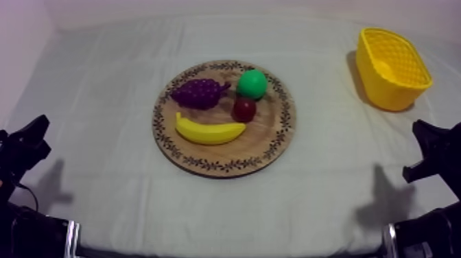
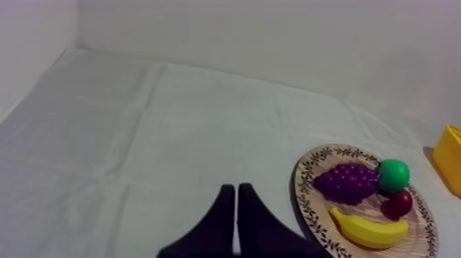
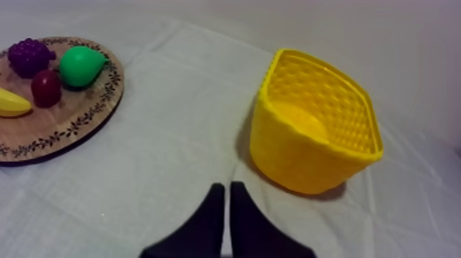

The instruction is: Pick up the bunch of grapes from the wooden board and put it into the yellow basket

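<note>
bunch of grapes (image 1: 199, 92) is seen on wooden board (image 1: 226, 167), just beside pear (image 1: 252, 84). yellow basket (image 1: 391, 65) is set well apart, R side. L gripper (image 2: 237, 186) & R gripper (image 3: 226, 185) are held clenched on nothing, parked well above the cloth.

Purple bunch of grapes (image 1: 199, 92) lying on wooden board (image 1: 274, 141), yellow basket (image 1: 392, 67) upright

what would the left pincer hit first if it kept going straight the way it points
Nothing that shows: the left pincer, shut, points across bare cloth toward its far edge. The wooden board lies off to the side of that line, though depth is hard to judge.
</note>
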`<state>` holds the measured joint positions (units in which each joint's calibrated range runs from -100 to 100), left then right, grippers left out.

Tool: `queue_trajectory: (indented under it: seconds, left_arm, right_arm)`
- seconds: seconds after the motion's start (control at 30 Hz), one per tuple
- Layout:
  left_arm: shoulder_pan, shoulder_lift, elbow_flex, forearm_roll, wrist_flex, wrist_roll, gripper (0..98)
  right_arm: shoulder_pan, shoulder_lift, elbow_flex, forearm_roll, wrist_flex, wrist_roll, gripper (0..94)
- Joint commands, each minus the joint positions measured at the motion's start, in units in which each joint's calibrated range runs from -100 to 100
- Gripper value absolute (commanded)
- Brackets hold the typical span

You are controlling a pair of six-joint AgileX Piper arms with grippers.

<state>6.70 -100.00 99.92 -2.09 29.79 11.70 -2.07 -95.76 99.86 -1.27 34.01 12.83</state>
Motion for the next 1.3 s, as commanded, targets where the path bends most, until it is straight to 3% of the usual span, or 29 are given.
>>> queue_trajectory:
  seconds: [0.0,0.7,1.03,1.27]
  left_arm:
    - [0.00,0.00,-0.03,0.02,0.03,-0.01,0.1]
    - [0.00,0.00,-0.03,0.02,0.03,-0.01,0.1]
    - [0.00,0.00,-0.03,0.02,0.03,-0.01,0.1]
    - [0.00,0.00,-0.03,0.02,0.03,-0.01,0.1]
  right_arm:
    - [1.69,0.01,0.02,-0.26,0.02,-7.04,0.4]
    - [1.99,0.01,0.02,0.16,1.68,-6.91,0.4]
    - [1.54,3.17,-1.55,-0.29,1.94,-2.27,0.4]
    - [0.43,14.19,-12.93,0.21,3.45,0.81,0.4]
